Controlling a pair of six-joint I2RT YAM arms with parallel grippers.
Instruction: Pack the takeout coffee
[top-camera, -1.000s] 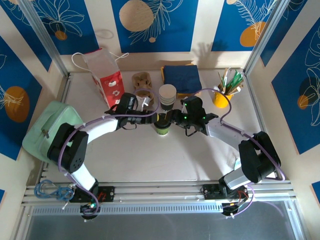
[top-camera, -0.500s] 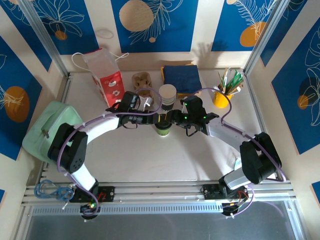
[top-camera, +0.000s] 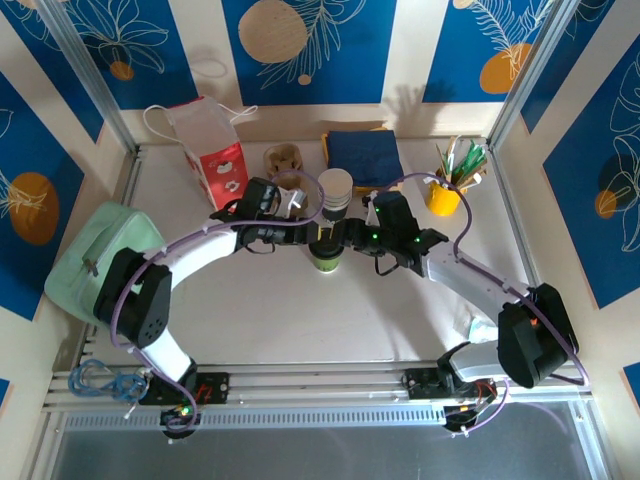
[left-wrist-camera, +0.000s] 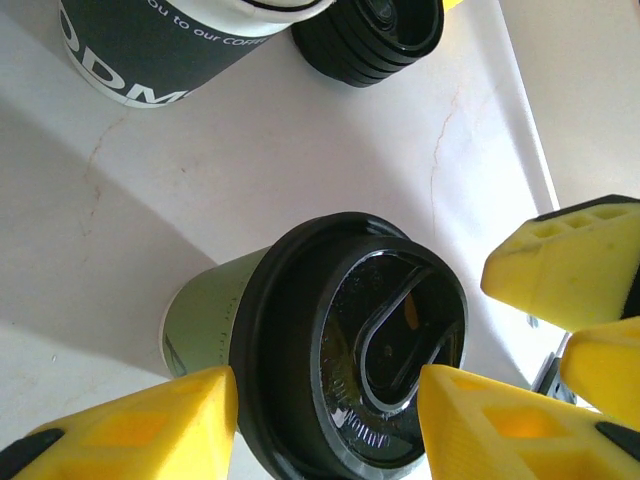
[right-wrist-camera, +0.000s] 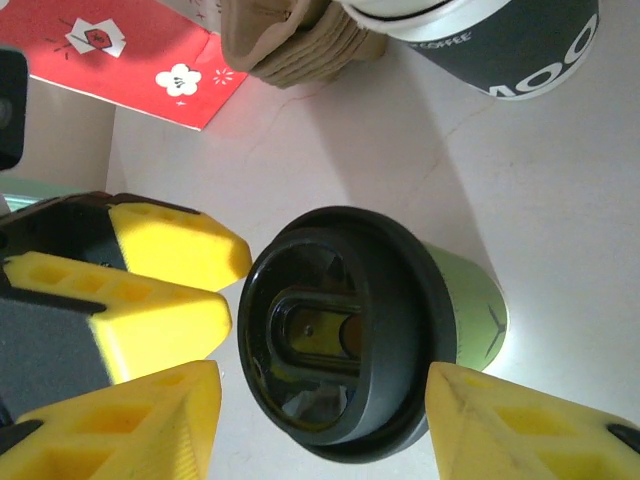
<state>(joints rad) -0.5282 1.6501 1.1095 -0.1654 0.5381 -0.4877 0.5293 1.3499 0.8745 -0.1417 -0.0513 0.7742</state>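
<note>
L gripper (top-camera: 311, 240) and R gripper (top-camera: 346, 240) meet head-on at mid-table, w/ the takeout coffee (top-camera: 324, 256) standing upright btw them. It is a green cup w/ a black lid.

L wrist cam: the cup (left-wrist-camera: 345, 350) sits btw the L gripper's (left-wrist-camera: 328, 388) yellow fingers (left-wrist-camera: 140, 430), lid rim right against both tips. Jaws stand part-way apart around the lid. Can't tell if the pads press it or just flank it. Beyond the cup, to the R side of this gripper, are two yellow fingers of the R gripper (left-wrist-camera: 585, 315).

R wrist cam: same cup (right-wrist-camera: 345, 330) btw the R gripper's (right-wrist-camera: 325, 378) fingers (right-wrist-camera: 520, 430), one tip at the rim and the other just beside it. Grip or no grip, can't tell. L gripper's fingers (right-wrist-camera: 150, 250) are just beside the lid, on this gripper's L.

Ahead of the L gripper, past the cup, are a dark-sleeved cup stack (left-wrist-camera: 170, 50) and a pile of black lids (left-wrist-camera: 370, 35). Ahead of the R gripper are the cup stack, a brown carrier (right-wrist-camera: 290, 35) and a red-white bag (right-wrist-camera: 110, 60).
</note>
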